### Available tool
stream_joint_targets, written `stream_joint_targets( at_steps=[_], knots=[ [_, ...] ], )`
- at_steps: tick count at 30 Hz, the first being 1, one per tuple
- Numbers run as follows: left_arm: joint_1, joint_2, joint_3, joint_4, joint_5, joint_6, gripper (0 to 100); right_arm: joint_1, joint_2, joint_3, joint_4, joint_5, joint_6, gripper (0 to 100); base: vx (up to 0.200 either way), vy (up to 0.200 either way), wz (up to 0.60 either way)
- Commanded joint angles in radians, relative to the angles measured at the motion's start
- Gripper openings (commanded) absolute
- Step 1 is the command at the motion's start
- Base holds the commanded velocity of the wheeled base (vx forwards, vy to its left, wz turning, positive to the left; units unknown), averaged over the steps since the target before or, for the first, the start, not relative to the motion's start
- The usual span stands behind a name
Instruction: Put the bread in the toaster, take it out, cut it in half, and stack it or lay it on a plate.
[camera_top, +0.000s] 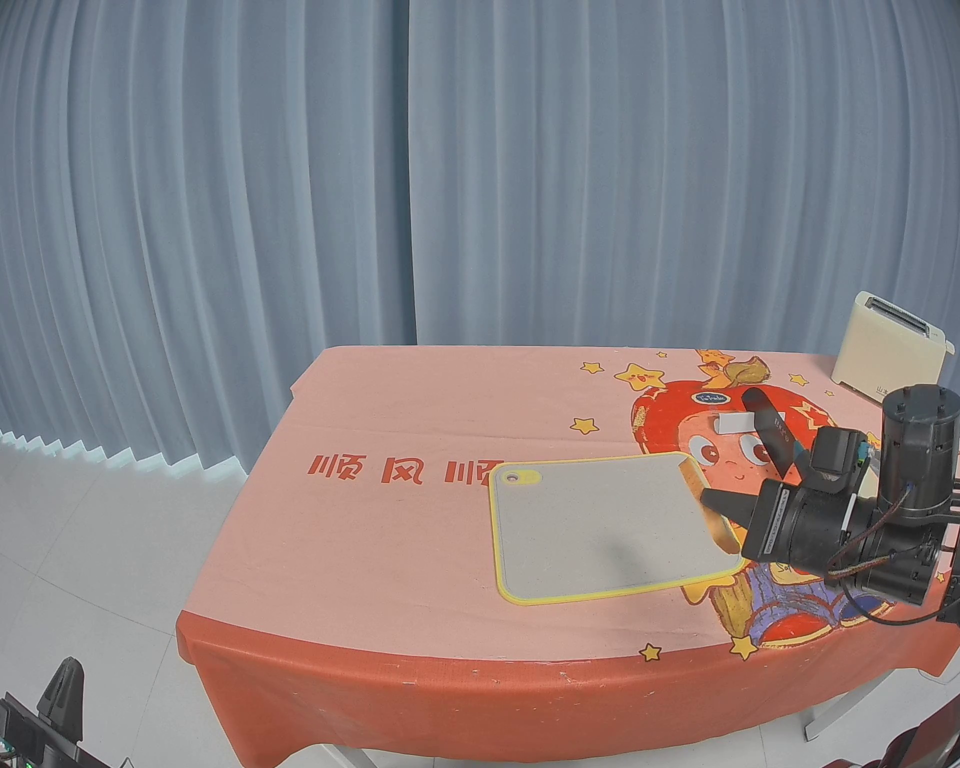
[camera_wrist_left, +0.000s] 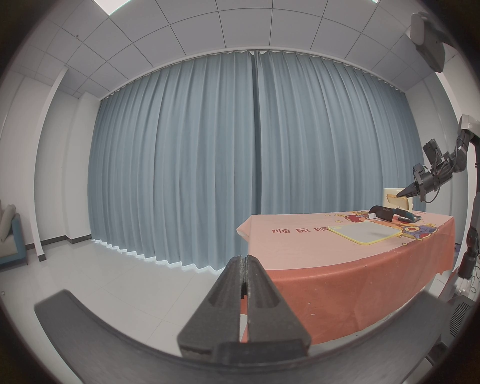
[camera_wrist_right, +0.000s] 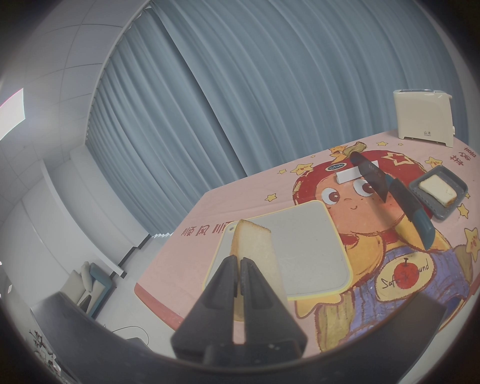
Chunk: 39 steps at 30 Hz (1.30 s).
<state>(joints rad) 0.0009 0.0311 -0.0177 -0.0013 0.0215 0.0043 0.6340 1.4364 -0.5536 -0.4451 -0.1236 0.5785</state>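
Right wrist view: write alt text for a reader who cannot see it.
The right end effector is shut on a slice of bread, with a grey cutting board on the table beyond it. Farther off lie a knife, a tray holding another slice, and a cream toaster.

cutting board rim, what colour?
Yellow rim around a pale grey cutting board; the head view shows it best.

A bread slice (camera_wrist_right: 255, 245) held at the cutting board (camera_wrist_right: 307, 240) edge; cream toaster (camera_wrist_right: 424, 116) beyond.
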Motion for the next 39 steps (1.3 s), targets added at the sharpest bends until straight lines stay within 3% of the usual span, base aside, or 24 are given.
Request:
stream_joint_targets(
  at_steps=[1,14,39],
  knots=[
    [0.001,0.000,0.018,0.000,0.002,0.002,0,0.012,0.002,0.009,-0.004,-0.001,0.000,0,0.000,0.000,0.00],
    [-0.001,0.001,0.018,0.000,0.003,0.002,0,0.010,0.001,0.015,-0.006,0.001,-0.002,0,0.000,0.000,0.00],
    [-0.001,0.001,0.018,0.000,0.003,0.002,0,0.003,-0.014,0.017,-0.006,-0.001,-0.008,0,0.000,-0.200,0.00]
  ],
)
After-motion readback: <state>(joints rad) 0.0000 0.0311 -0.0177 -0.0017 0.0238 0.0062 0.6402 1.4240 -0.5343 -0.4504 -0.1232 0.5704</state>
